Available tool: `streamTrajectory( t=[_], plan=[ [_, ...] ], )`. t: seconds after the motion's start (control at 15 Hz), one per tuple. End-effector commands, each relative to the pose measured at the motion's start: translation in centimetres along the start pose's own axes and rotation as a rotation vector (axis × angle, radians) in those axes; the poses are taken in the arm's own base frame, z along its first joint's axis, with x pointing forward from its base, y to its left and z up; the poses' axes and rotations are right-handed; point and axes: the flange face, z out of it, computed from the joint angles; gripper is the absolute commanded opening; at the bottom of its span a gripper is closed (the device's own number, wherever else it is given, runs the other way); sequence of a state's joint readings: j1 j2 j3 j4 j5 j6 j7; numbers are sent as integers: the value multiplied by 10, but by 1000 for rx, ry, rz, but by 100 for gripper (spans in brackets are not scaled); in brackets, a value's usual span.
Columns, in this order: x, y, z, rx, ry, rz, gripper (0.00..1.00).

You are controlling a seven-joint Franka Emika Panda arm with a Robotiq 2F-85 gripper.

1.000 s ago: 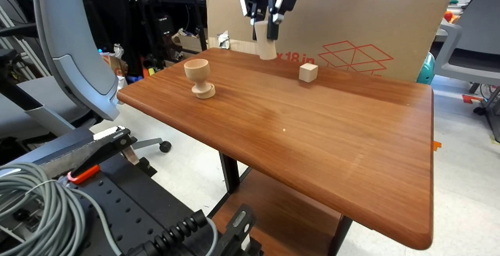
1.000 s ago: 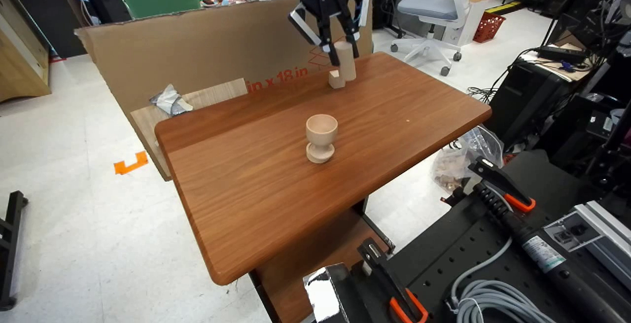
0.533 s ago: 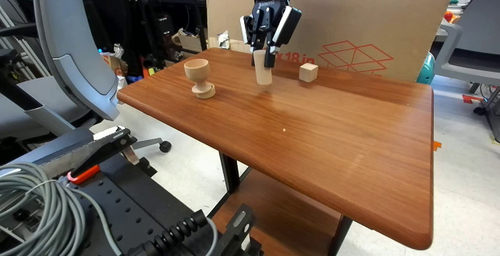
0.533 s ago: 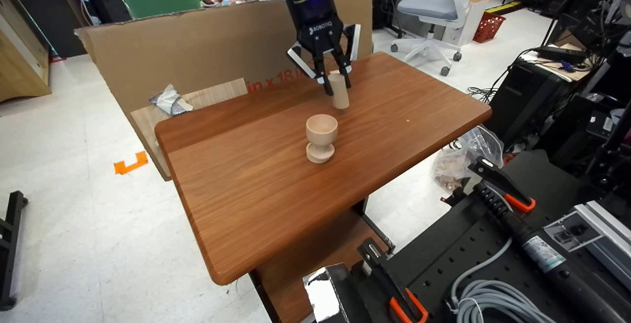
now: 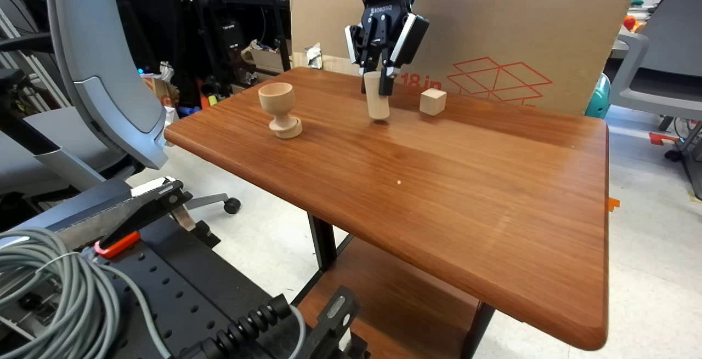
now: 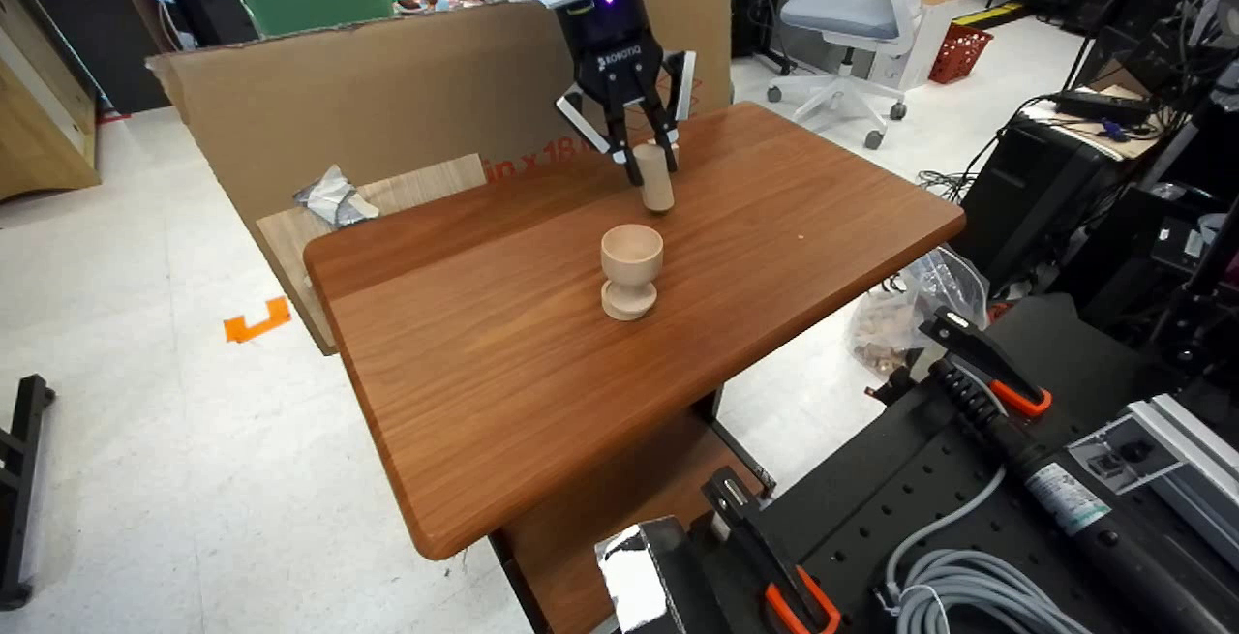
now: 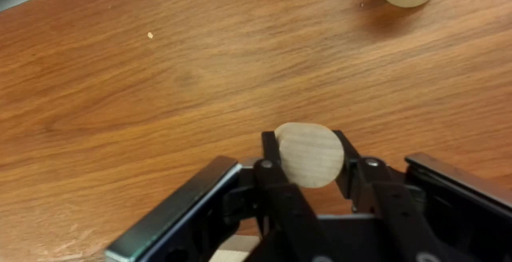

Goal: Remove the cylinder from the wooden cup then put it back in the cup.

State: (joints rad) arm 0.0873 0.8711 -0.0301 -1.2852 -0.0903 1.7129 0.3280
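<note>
In an exterior view, a black two-fingered claw (image 5: 375, 88) is holding a plain, slim, pale tan wooden cylinder (image 5: 377, 104) over a brown wood-grain tabletop (image 5: 466, 194). Its fingers (image 5: 386, 87) are standing only the cylinder's width apart, gripping it on opposite sides near the top. The cylinder is leaning slightly, its lower end so close to the tabletop that contact is hard to tell. Toward the left, a short, round, light-wood cup (image 5: 278, 104) with a narrow waist is standing apart from it. Near the cylinder, toward the right, a small pale wooden cube-like block (image 5: 432, 102) is resting.

In an exterior view with a white swivel chair (image 6: 838, 15) beyond, the cup is standing nearer, with the cylinder and claw behind it; only a sliver of the block is showing past the claw.

In the wrist view, the cylinder's flat round top is showing between the claw's fingers. Part of the cup is appearing at the upper right, part of the block at the bottom.
</note>
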Motion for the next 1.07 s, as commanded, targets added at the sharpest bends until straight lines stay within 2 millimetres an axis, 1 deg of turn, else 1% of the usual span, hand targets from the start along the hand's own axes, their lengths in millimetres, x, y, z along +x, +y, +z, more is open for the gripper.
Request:
streamTrajectory(
  t=[0.0, 0.27, 0.33, 0.4, 0.47, 0.6, 0.8, 0.93, 1.0],
  plan=[
    [9, -4, 1, -9, 0, -1, 10],
    [12, -6, 6, -11, -6, -3, 10],
    [11, -6, 3, -4, -3, -2, 26],
    [11, -7, 2, 2, -3, -3, 60],
    [10, -7, -1, 7, -2, -5, 61],
    [6, -7, -7, 15, 7, -12, 74],
    [-1, -7, -18, 37, 20, -32, 98],
    [-12, -8, -35, 52, 48, -57, 100],
    [-20, -7, -49, 62, 80, -71, 100]
  ],
)
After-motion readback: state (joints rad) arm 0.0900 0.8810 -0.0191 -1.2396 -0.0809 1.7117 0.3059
